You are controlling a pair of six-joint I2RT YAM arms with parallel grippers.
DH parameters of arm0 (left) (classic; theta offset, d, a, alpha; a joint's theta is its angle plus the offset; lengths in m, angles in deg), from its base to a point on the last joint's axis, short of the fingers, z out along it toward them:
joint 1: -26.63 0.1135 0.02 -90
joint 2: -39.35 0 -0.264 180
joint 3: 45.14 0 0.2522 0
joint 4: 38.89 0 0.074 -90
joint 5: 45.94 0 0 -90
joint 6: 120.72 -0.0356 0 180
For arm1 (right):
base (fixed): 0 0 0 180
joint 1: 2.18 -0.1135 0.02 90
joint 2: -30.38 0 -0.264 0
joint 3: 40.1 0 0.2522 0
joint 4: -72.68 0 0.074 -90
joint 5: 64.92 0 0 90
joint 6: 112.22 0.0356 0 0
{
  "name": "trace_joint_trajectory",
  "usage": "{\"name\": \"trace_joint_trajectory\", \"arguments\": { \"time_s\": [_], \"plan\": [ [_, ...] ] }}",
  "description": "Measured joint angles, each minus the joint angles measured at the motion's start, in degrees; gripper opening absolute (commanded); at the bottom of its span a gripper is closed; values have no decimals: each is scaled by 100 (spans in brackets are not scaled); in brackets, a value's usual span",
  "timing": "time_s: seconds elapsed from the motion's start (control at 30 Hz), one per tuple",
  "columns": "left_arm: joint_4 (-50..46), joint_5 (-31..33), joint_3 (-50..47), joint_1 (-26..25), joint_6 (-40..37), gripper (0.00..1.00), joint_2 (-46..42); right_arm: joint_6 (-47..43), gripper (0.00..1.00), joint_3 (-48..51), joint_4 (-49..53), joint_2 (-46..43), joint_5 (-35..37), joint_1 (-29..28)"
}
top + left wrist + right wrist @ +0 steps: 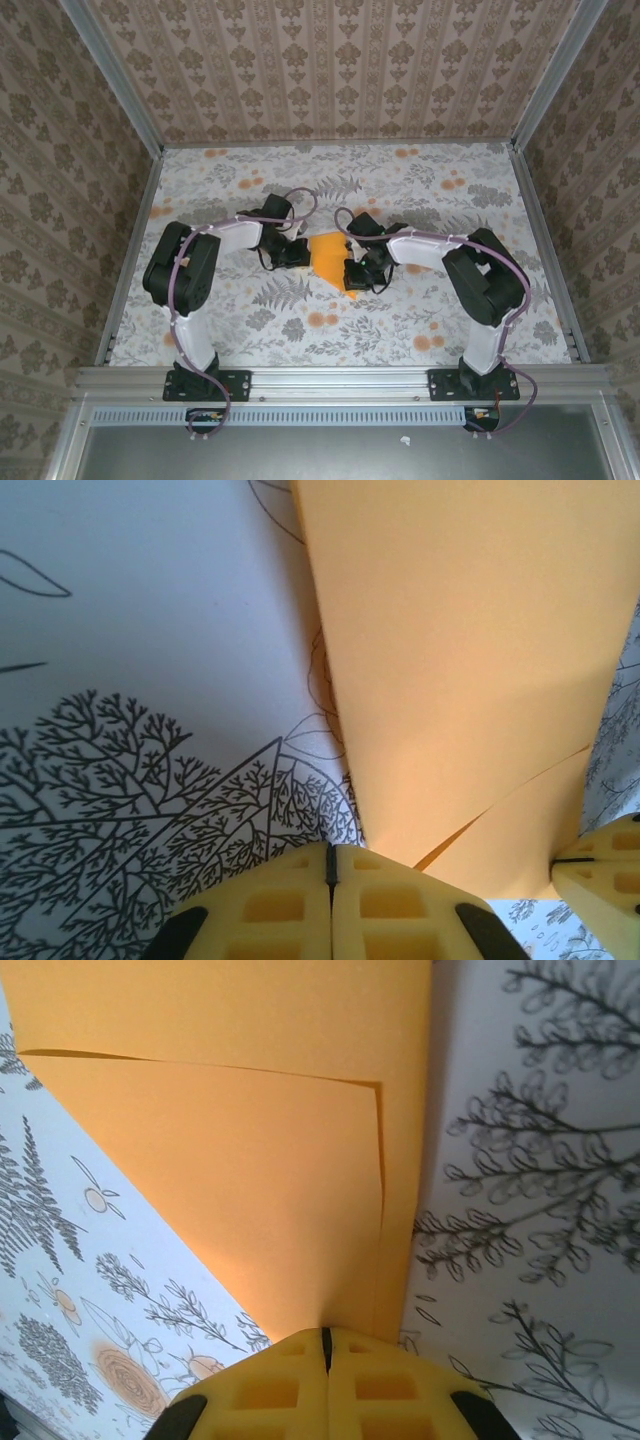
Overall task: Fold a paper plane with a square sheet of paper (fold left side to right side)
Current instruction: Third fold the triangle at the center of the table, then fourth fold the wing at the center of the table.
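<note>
- Centrally on the flower-printed cloth (420, 310), the orange sheet of paper (326, 254) is seen lying between the two grippers in the top view, well inside the table's edges.
- It is shown already folded: a broad upper part narrows to a point at its near end.
- The left gripper (298, 252) is set against the paper's left edge, and the right gripper (356, 272) against its lower right edge.
- From the left wrist, the left gripper (330, 875) is seen with its yellow fingers pressed together, only a thin seam left between them.
- The sheet of paper (460, 660) is spread just beyond and to the right of those fingertips; a slanting flap edge is visible across its lower part.
- Whether paper is caught in the left jaws cannot be told.
- The yellow tips of the right gripper (592, 868) are seen at the paper's far corner in that same view.
- From the right wrist, the right gripper (325, 1345) is likewise seen clenched, seam to seam.
- The sheet of paper (250, 1160) tapers down to meet that seam, with an upper layer laid over a lower one and a straight edge running down its right side.
- Whether the tip is pinched or merely touched cannot be told.
</note>
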Motion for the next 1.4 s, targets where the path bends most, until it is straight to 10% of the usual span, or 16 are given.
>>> {"name": "trace_joint_trajectory", "arguments": {
  "time_s": [0.4,0.77,1.03,1.4],
  "plan": [
    [332,136,-979,63,831,53,-1779,-638,60,348,-87,-1414,673,131],
    [1526,-236,-1453,-212,2291,61,-1539,-1307,63,295,-516,-796,704,138],
    [1915,-363,-1373,-470,2675,61,-964,-1475,68,450,-625,-1110,962,116],
    [2251,-466,-1097,-511,2944,30,-841,-1668,67,1032,-918,-1869,1681,-918]
  ]
}}
